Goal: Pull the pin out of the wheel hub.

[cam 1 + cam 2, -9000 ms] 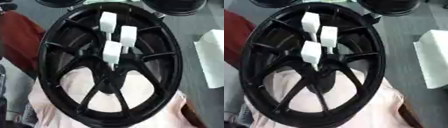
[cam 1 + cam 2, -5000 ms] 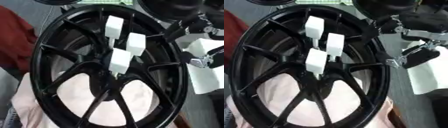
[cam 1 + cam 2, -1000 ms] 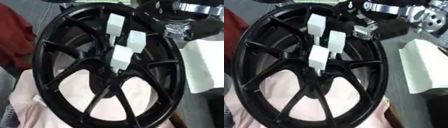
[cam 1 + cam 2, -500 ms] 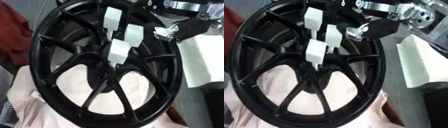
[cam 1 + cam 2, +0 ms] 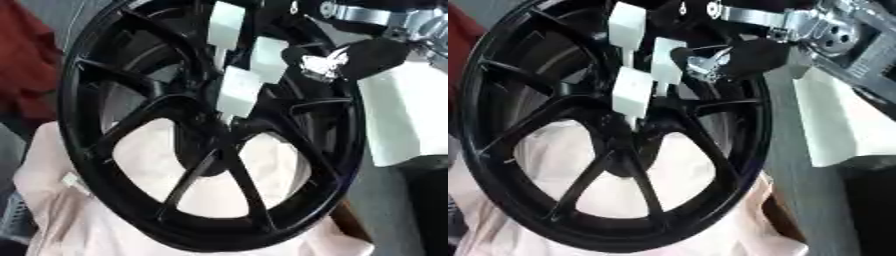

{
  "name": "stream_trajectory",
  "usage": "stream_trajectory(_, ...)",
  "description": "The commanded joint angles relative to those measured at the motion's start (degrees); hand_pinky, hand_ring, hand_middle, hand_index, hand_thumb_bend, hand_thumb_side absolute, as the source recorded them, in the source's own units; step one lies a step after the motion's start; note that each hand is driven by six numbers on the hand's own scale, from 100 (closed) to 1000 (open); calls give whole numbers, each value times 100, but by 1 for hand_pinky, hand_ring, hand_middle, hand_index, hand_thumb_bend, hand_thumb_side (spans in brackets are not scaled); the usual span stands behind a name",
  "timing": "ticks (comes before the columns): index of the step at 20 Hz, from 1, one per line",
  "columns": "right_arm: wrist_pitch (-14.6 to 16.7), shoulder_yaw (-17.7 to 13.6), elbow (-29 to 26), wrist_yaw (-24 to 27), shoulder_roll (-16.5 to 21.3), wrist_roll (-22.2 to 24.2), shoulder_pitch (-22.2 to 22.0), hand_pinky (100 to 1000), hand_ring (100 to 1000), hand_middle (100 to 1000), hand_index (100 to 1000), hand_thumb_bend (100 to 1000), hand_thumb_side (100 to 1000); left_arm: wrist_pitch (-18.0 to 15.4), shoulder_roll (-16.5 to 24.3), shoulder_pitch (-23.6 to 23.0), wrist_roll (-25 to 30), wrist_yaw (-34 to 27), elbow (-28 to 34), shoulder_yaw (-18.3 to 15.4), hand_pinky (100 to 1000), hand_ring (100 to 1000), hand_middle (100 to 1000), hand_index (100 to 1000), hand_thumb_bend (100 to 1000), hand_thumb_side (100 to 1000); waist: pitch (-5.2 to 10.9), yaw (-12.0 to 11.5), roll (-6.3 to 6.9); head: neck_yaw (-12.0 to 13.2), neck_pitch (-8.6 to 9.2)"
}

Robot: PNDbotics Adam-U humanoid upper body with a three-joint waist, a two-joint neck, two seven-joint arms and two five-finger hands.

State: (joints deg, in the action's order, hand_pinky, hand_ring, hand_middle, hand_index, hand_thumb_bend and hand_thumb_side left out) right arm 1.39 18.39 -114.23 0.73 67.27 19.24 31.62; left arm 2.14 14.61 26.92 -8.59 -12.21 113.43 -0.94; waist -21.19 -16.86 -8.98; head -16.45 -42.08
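3 white pins (image 5: pixel 633 95) stick out of the black wheel hub (image 5: pixel 623 145) around frame center-top. Right hand (image 5: pixel 741 55) comes in from upper right, fingertips just beside the middle pin; can't tell if they're pinching it.

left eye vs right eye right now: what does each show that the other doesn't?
Left eye only: a red cloth along the left edge, mostly cut off in the right eye.

Right eye only: more of the right arm behind the hand, with its silver joint and forearm in the upper right corner.

Both: the black wheel lying on a pale cloth, three white pins standing near the hub, the right hand reaching in beside the pins, and a white block to the right. No left hand in either.
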Motion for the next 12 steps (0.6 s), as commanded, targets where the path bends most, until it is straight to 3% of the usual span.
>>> stream_trajectory(1,-13,-44,-36,-88,98,12,8,891,981,899,972,100,756,-4,28,38,-22,-34,116,-27,648,615,557,812,119,776,139,0,26,19,-30)
stream_trajectory(12,30,-69,-36,-403,98,-126,-287,889,976,896,966,100,719,-12,23,28,-27,-57,116,-25,648,615,556,812,121,779,93,1,16,67,17)
